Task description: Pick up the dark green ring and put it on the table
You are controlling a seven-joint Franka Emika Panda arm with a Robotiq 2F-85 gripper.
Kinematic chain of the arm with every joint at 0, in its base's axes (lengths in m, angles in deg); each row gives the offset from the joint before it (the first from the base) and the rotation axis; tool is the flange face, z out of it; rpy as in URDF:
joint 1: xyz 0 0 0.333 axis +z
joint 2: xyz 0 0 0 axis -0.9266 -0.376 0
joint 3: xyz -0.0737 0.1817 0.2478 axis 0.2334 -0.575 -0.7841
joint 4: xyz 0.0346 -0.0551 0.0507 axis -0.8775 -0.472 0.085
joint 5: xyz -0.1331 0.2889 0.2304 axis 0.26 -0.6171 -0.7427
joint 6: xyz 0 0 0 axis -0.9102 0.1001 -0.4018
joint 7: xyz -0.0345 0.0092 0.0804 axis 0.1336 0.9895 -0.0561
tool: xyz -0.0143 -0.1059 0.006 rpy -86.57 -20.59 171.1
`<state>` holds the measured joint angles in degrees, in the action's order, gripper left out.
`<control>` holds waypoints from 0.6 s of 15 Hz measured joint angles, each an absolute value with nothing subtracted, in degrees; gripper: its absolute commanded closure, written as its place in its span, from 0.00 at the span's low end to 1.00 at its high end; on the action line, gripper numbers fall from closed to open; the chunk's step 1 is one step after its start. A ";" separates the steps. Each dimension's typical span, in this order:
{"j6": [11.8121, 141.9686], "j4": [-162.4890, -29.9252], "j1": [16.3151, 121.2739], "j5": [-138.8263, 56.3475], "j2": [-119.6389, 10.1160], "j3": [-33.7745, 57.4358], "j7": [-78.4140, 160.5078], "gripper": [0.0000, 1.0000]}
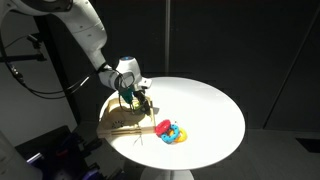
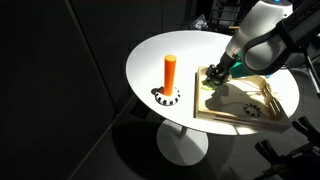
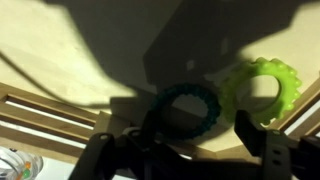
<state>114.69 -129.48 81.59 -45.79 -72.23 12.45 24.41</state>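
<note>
Wrist view: the claw (image 3: 185,152) stands open, holding nothing, with its two dark fingers (image 3: 100,158) spread well apart at the lower edge of the picture. The dark green ring (image 3: 186,108) lies flat on the tan wooden board (image 3: 70,45), inside the arm's shadow and in line with the gap between the fingers. Neither finger is seen touching it. A light green ring (image 3: 262,88) with a toothed rim lies just beside it in the sunlit patch. Whether the two rings touch cannot be determined. In both exterior views the claw hangs low over the board, which rests on the round white counter (image 1: 215,110). A heap of red, blue and yellow rings (image 1: 172,132) sits near the board's end. In an exterior view, an orange peg (image 2: 170,72) stands upright on a small round base on the counter, apart from the board.
</note>
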 measured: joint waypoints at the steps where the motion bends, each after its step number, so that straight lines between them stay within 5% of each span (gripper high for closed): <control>1: 114.70 -129.38 81.60 -45.79 -72.20 12.43 24.41 0.56; 6: 114.69 -128.78 82.12 -45.85 -72.28 12.40 24.41 0.97; 9: 114.69 -128.58 82.15 -45.88 -72.25 12.50 24.40 1.00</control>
